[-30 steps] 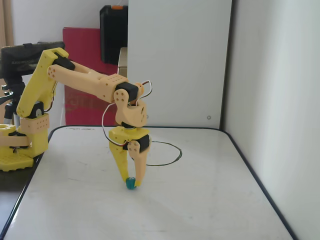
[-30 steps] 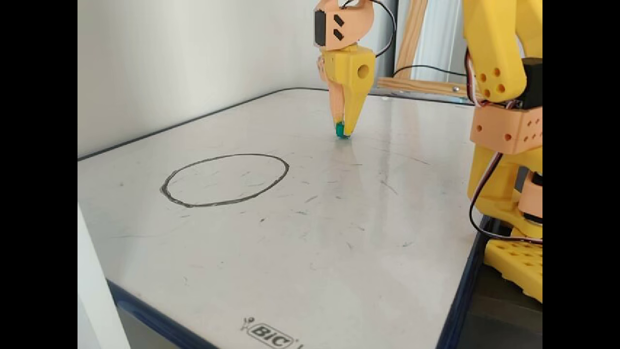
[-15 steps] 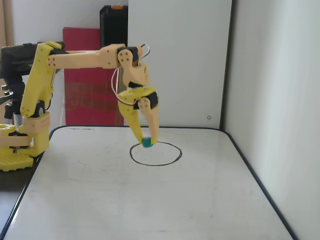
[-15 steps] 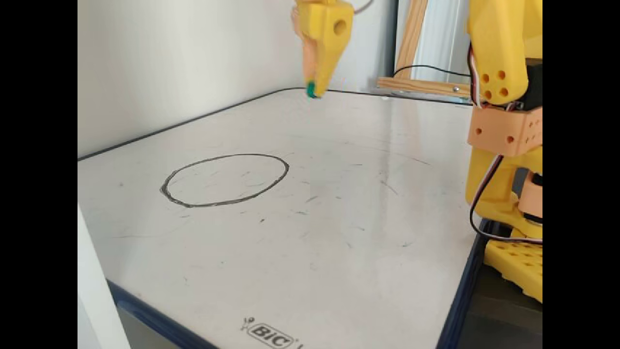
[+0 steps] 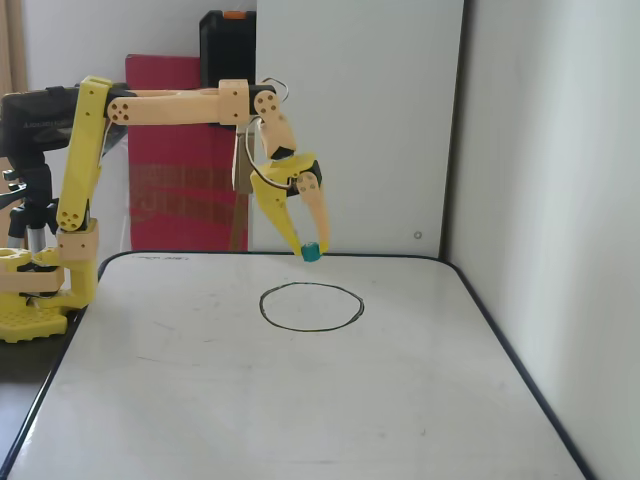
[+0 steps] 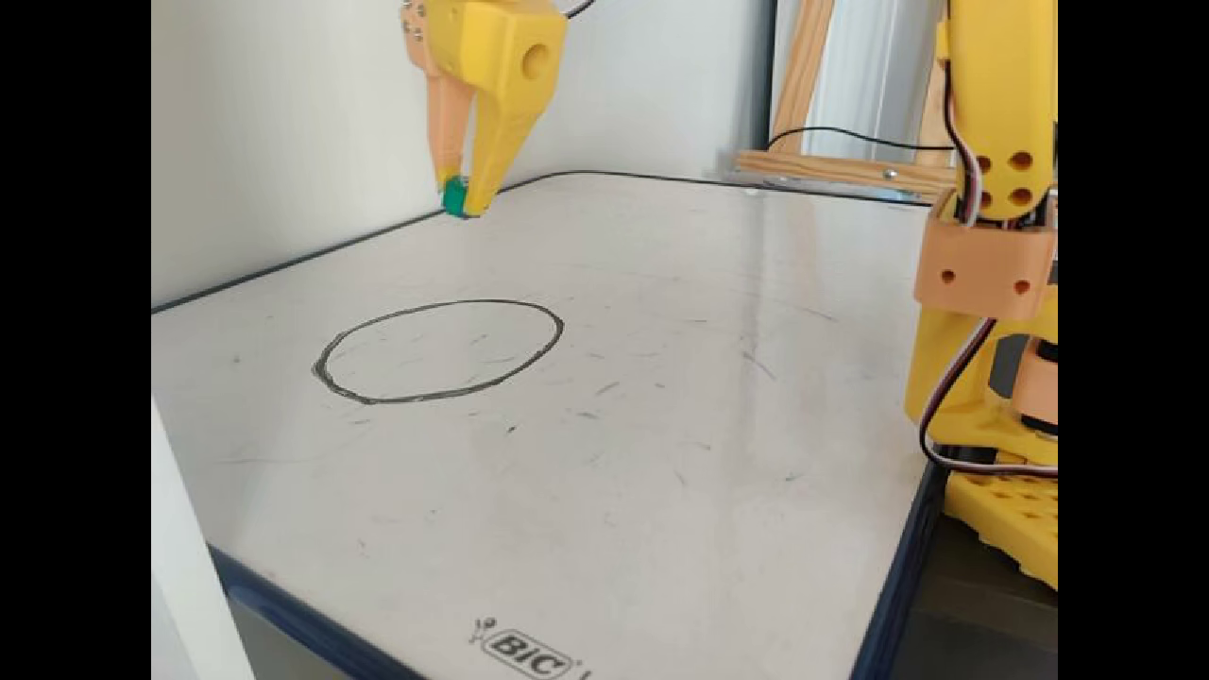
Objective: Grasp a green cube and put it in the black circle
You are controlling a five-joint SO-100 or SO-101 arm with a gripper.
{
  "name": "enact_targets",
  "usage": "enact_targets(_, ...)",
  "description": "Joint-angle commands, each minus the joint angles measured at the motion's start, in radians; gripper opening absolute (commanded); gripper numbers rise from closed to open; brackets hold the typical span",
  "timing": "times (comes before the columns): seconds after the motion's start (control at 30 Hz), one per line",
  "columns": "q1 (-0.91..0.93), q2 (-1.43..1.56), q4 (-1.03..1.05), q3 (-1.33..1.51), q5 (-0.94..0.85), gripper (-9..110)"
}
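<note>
Plastic fingers of the yellow gripper [image 5: 309,250] [image 6: 459,201], smooth and tapering to points, are closed on the small green cube [image 5: 311,252] [image 6: 455,196], holding it in the air above the board. Whiteboard [image 5: 250,400] [image 6: 661,397] is glossy and lightly scratched, with a dark rim. In a fixed view the cube hangs above the hand-drawn, slightly uneven black circle [image 5: 311,306] [image 6: 438,350].

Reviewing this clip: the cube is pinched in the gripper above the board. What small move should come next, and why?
Probably lower it almost straight down, into the black circle, before opening. The gripper is shut on the green cube, which hangs in the air above the ring; in the other fixed view the cube is held up above the empty ring.
</note>
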Motion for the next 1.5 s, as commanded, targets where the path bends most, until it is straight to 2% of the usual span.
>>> enact_targets(0.0, -0.025, -0.029, -0.023, -0.005, 0.009, 0)
enact_targets(0.27, -0.072, -0.170, -0.057, -0.026, 0.029, 0)
enact_targets(0.67, -0.034, -0.235, -0.035, -0.097, 0.018, 1)
enact_targets(0.87, -0.037, -0.241, -0.031, -0.100, 0.017, 5)
enact_targets(1.0, -0.044, -0.242, -0.031, -0.100, 0.017, 13)
enact_targets(1.2, -0.049, -0.242, -0.026, -0.106, 0.025, 16)
enact_targets(1.3, -0.049, -0.164, 0.017, -0.110, 0.035, 17)
enact_targets(1.47, -0.118, 0.219, 0.187, -0.097, 0.069, 12)
